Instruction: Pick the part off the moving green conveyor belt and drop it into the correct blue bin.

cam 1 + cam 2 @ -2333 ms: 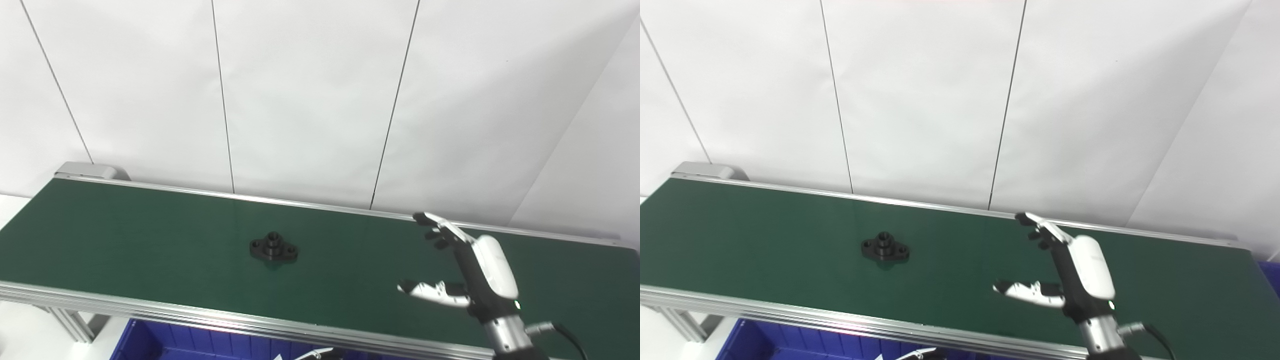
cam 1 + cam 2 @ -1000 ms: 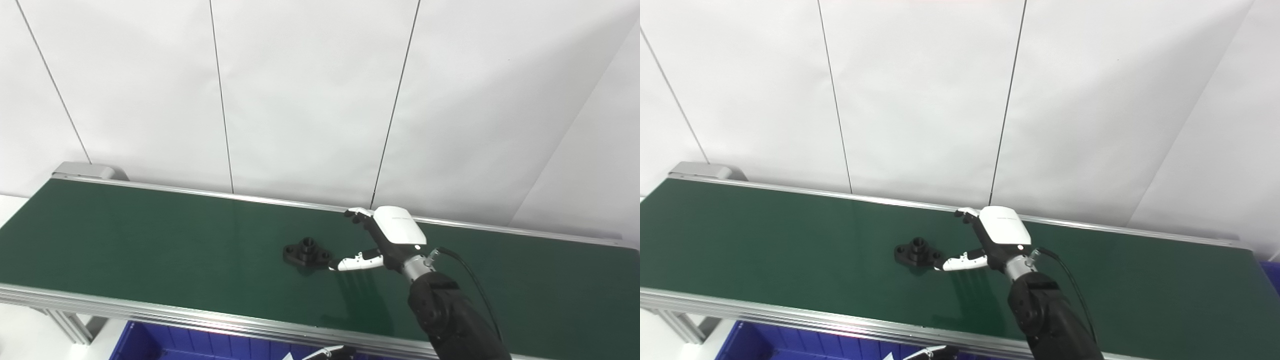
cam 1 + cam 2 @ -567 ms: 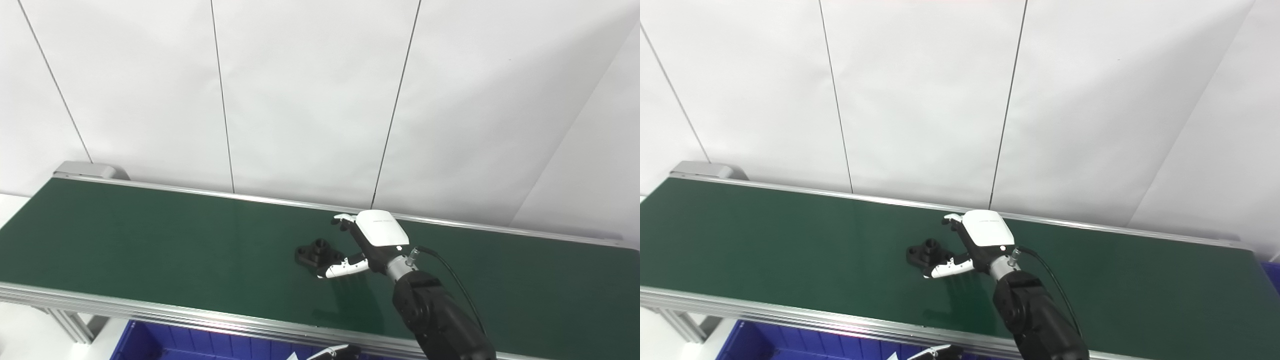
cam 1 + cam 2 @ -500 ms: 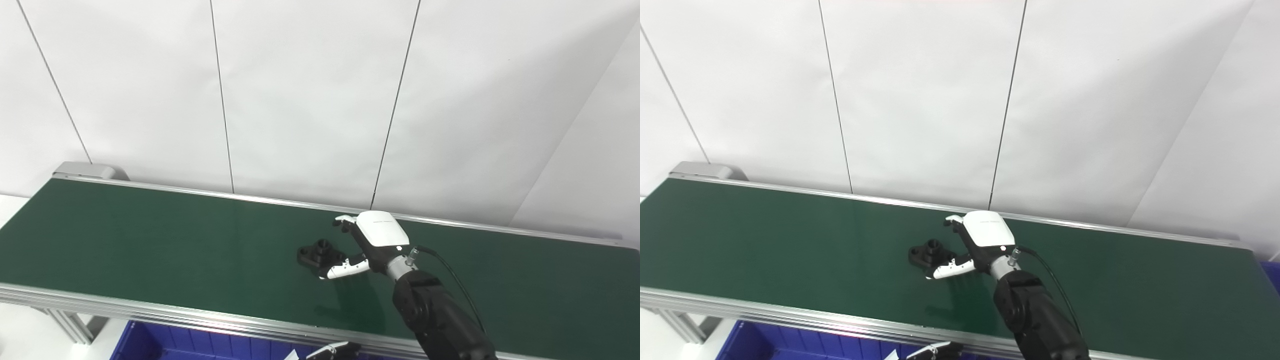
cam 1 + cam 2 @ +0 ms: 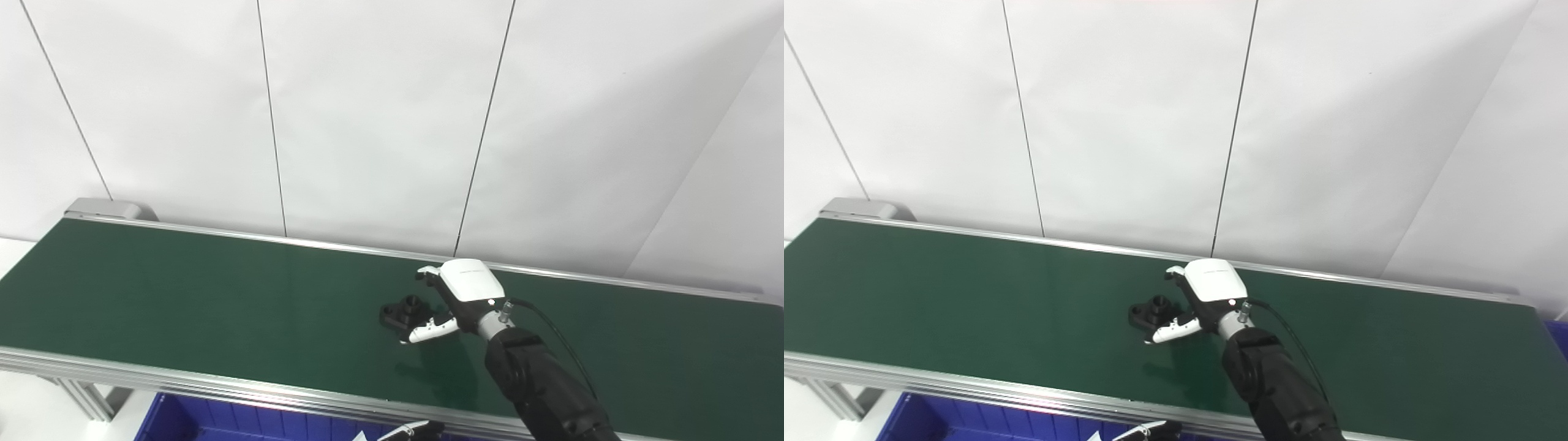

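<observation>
Left eye view: the black part [image 5: 404, 310] lies flat on the green belt [image 5: 184, 294], about midway along it and midway across. The right robot hand [image 5: 456, 300] sits just to the part's right, palm turned toward it, with the white thumb [image 5: 429, 331] reaching under the part's near side and the other fingers [image 5: 427, 274] curved over past its far side. The hand is part-way open and cups the part's right end. Whether it touches is hard to tell, and it has not closed on it. The part's long axis runs roughly along the belt, so the hand meets it end on. At the bottom edge a blue bin [image 5: 202, 422] shows below the belt's near rail, and a sliver of the left robot hand [image 5: 407, 432] peeks in beside it; too little shows to tell whether that one is open.

Right eye view: the same layout, with the part [image 5: 1153, 312] directly left of the right hand [image 5: 1206, 300] and the thumb tip just below the part's near edge. The right hand is far nearer. As I judge it, the grasp turns on closing thumb and fingers across the part's short width before the belt carries it on.
</observation>
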